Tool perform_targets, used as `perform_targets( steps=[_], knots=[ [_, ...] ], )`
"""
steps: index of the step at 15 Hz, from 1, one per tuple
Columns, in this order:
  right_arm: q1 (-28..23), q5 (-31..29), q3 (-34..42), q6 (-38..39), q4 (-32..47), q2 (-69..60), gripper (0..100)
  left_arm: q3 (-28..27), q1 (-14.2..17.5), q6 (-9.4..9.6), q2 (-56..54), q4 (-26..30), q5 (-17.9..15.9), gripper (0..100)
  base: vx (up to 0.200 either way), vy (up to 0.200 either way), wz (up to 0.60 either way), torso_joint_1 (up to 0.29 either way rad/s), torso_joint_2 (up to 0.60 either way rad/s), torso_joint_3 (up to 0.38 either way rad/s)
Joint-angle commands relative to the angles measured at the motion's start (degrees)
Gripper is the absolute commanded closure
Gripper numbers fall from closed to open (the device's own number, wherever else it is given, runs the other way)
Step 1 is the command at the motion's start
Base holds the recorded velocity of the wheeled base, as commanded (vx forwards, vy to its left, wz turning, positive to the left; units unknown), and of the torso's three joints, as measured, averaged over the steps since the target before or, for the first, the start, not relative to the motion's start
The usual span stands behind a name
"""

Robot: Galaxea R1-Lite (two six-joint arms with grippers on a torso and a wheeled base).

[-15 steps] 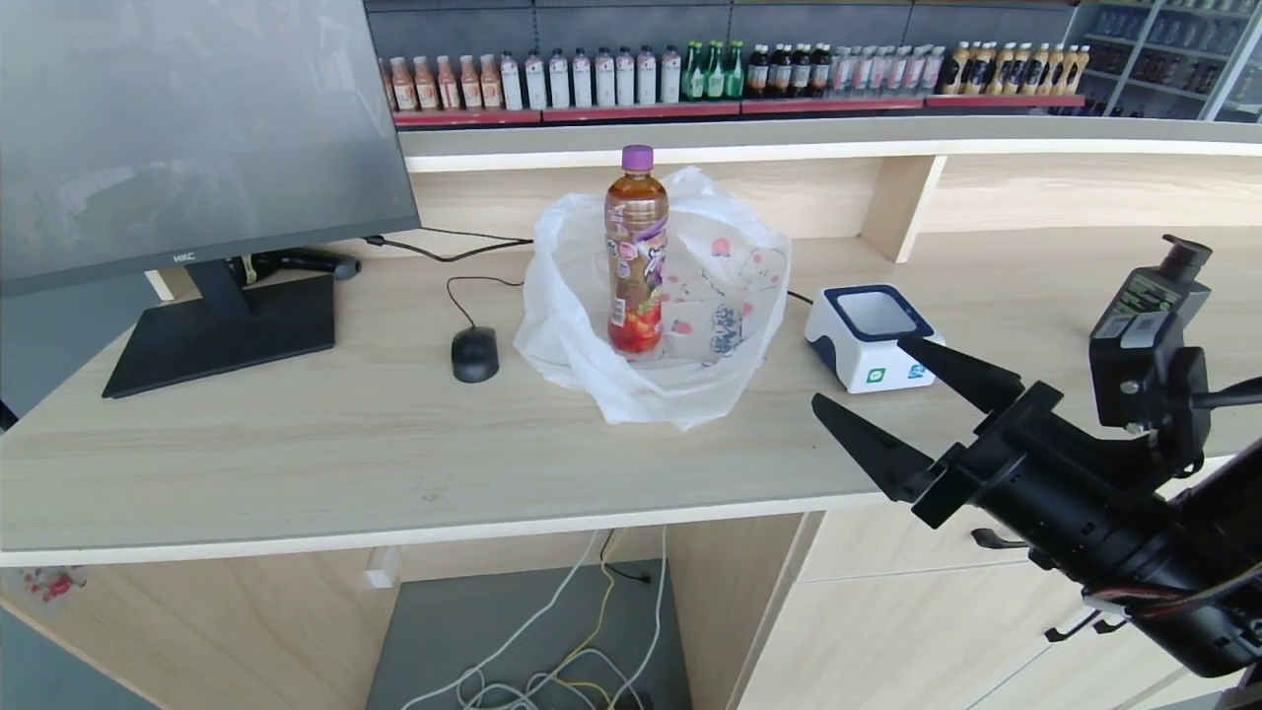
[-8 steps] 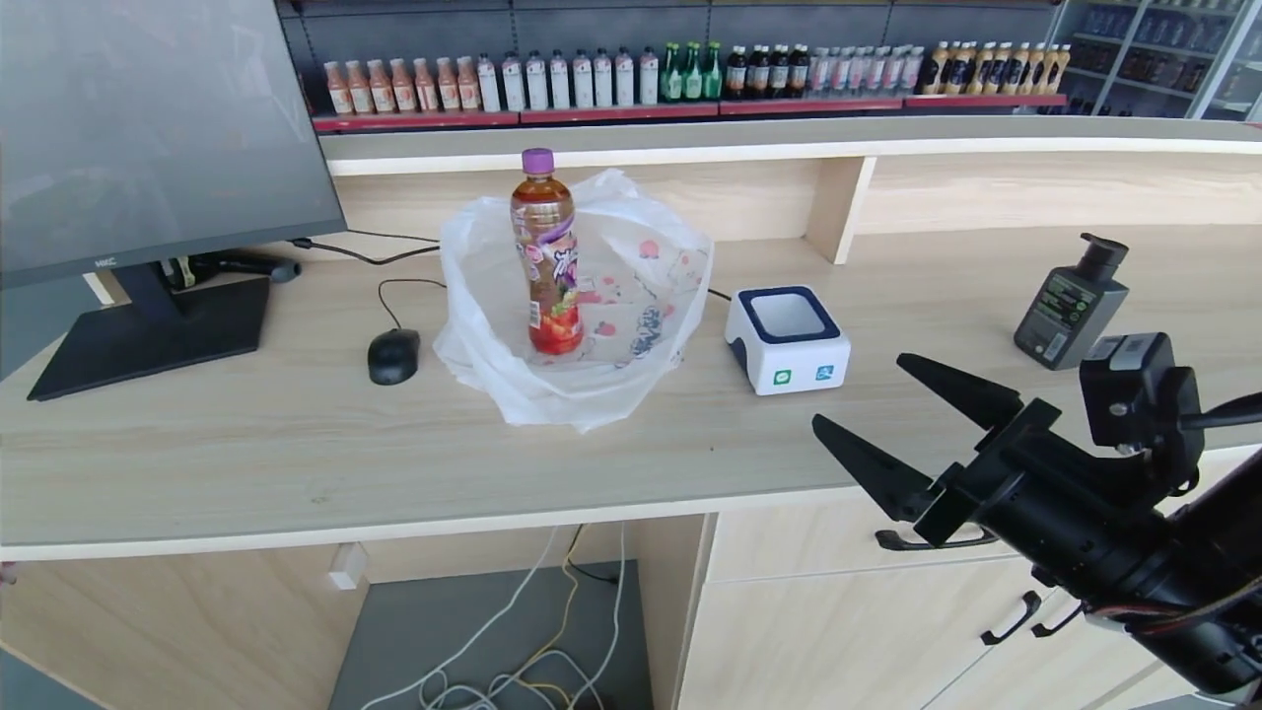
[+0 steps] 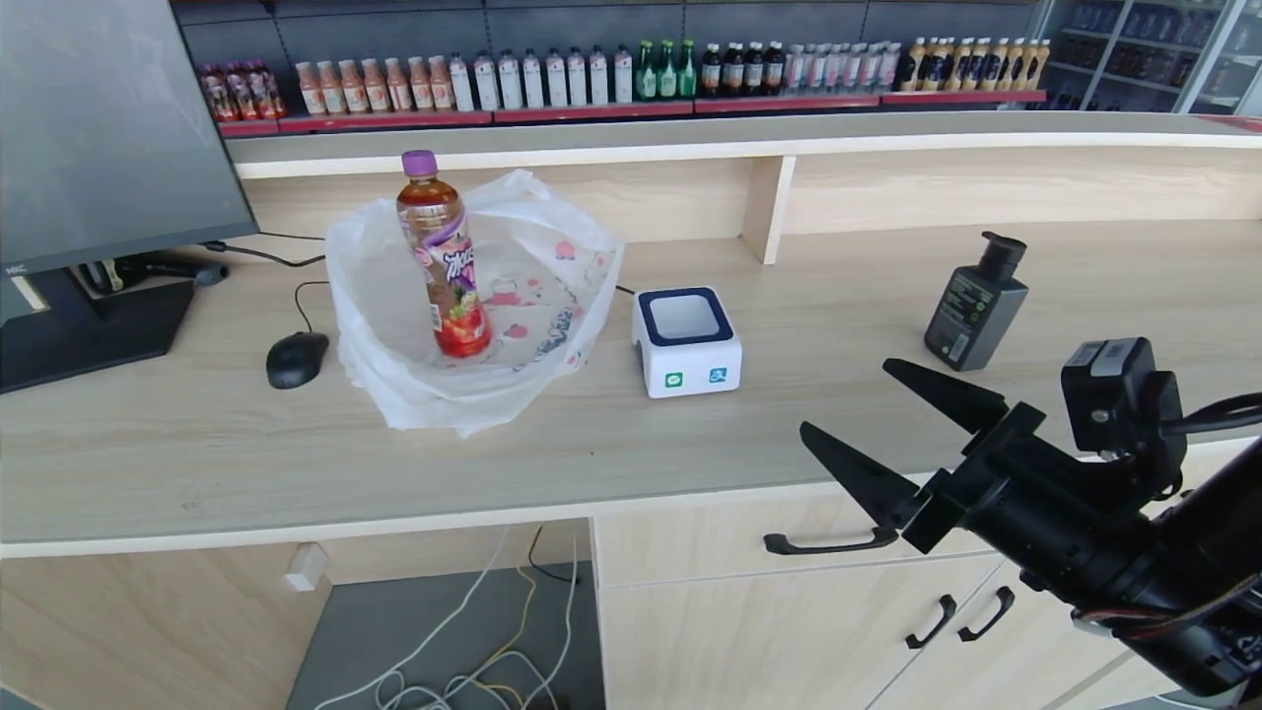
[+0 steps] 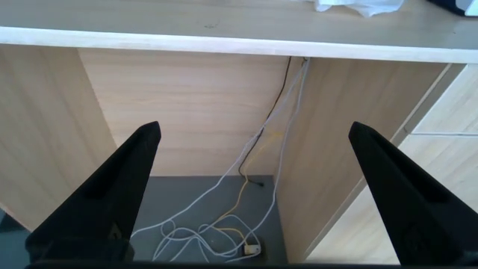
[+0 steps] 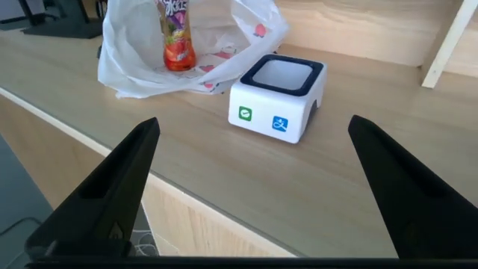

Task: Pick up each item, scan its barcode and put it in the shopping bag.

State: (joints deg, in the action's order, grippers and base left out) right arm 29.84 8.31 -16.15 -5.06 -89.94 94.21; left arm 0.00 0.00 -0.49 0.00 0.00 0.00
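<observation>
right gripper (image 3: pixel 843 392) wide open, empty, near-right of scanner (image 3: pixel 687 340) | left gripper (image 4: pixel 252 128) spread wide too, holding nothing | pump bottle (image 3: pixel 974 304) upright, well right of scanner, prob next | tea bottle (image 3: pixel 443 266) in bag (image 3: pixel 394 394), left of scanner | tip: pinch the body, leave label uncovered

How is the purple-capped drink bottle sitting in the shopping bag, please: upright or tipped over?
Upright. The bottle stands on its base inside the shopping bag, purple cap uppermost, with the plastic spread low around it.
</observation>
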Motion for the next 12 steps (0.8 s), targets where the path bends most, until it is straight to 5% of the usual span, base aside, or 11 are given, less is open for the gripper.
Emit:
perform_targets(
  steps=[1,12],
  knots=[
    [0.0,0.0,-0.5,0.0,-0.1,0.3,0,0.0,0.0,-0.04,0.0,0.0,0.0,0,0.000,-0.200,0.00,-0.002,0.00,0.002],
    [0.0,0.0,0.2,0.0,-0.1,-0.7,0,0.0,-0.1,0.22,0.0,0.0,0.0,0,0.000,-0.182,0.00,0.003,0.00,0.002]
  ],
)
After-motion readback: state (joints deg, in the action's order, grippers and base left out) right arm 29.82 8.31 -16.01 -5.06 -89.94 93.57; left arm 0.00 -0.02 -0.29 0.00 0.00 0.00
